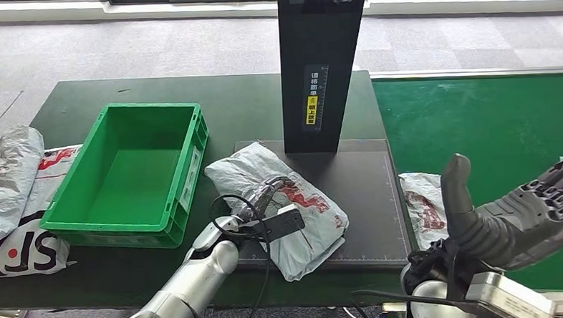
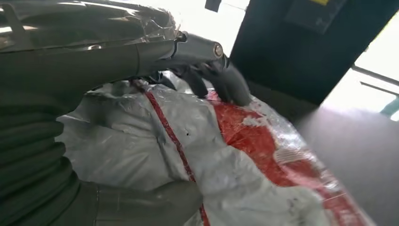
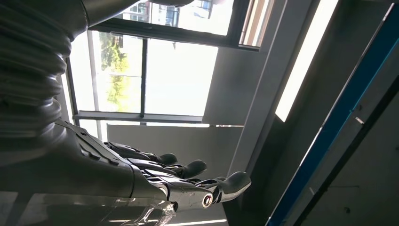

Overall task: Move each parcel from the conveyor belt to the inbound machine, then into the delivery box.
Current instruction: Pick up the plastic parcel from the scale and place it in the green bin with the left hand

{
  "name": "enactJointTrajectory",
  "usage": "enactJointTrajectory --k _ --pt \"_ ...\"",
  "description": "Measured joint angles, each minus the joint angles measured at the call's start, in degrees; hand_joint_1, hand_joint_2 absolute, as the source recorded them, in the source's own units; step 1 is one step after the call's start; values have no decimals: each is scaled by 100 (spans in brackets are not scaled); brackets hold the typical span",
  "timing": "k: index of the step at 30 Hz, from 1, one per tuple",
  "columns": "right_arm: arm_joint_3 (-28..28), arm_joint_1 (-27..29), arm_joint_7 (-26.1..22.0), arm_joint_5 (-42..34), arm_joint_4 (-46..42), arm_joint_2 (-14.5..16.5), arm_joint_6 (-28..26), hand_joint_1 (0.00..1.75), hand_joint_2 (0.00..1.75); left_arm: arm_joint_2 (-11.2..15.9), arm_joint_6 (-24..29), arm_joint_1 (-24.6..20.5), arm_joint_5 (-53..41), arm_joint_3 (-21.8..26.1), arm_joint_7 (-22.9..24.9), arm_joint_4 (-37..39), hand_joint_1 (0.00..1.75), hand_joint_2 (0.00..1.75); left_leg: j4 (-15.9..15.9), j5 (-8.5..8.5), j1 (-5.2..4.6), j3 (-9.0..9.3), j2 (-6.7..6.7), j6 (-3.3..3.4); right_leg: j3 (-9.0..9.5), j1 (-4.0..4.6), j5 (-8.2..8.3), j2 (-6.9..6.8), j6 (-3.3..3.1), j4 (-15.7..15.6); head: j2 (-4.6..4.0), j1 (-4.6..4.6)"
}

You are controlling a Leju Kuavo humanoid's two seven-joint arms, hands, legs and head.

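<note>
A white parcel with red print (image 1: 312, 226) lies on the dark platform of the inbound machine (image 1: 362, 188). My left hand (image 1: 266, 195) grips it: in the left wrist view the dark fingers (image 2: 211, 75) press on the parcel (image 2: 235, 160) and the thumb (image 2: 155, 202) closes on its near side. My right hand (image 1: 524, 206) is raised over the near edge of the green conveyor belt (image 1: 492, 121), fingers (image 3: 188, 181) spread, holding nothing. A second white parcel (image 1: 424, 199) lies on the belt just left of it. The green delivery box (image 1: 132, 173) stands empty to the left of the machine.
The machine's black column (image 1: 321, 64) rises behind the platform. Two more bagged parcels (image 1: 7, 178) (image 1: 24, 249) lie at the table's left end beside the box. A black cable (image 1: 258, 275) loops off my left forearm.
</note>
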Motion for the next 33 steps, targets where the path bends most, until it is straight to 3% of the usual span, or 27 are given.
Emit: enactJointTrajectory --k 18,21,27,29,33 --pt "-107 -31 0 40 0 16 -1 0 175 -124 -539 -516 -574 -381 70 946 175 175 0 0 0 4 -1 0 6 0 0 -1 0 1 0 0" --pt "-130 -36 0 106 -1 22 0 0 175 -124 8 -531 -682 -388 116 969 175 175 0 1 0 4 -1 0 4 1 0 -1 0 2 0 1" --pt "-206 -21 0 151 -39 35 -1 0 175 -33 2194 -370 -788 -367 177 283 175 175 0 2 1 1 -1 -1 4 1 0 -1 -1 4 0 1" --pt "-213 -20 0 172 -42 39 -1 0 175 22 2540 -223 -700 -303 150 -215 175 175 0 2 1 1 -1 -1 3 1 0 -1 -1 4 0 1" --pt "-222 -20 0 216 -42 40 -1 0 175 99 2710 63 -470 -93 94 -1126 175 175 0 1 1 -1 -4 -1 1 1 -1 -3 -1 4 0 1"
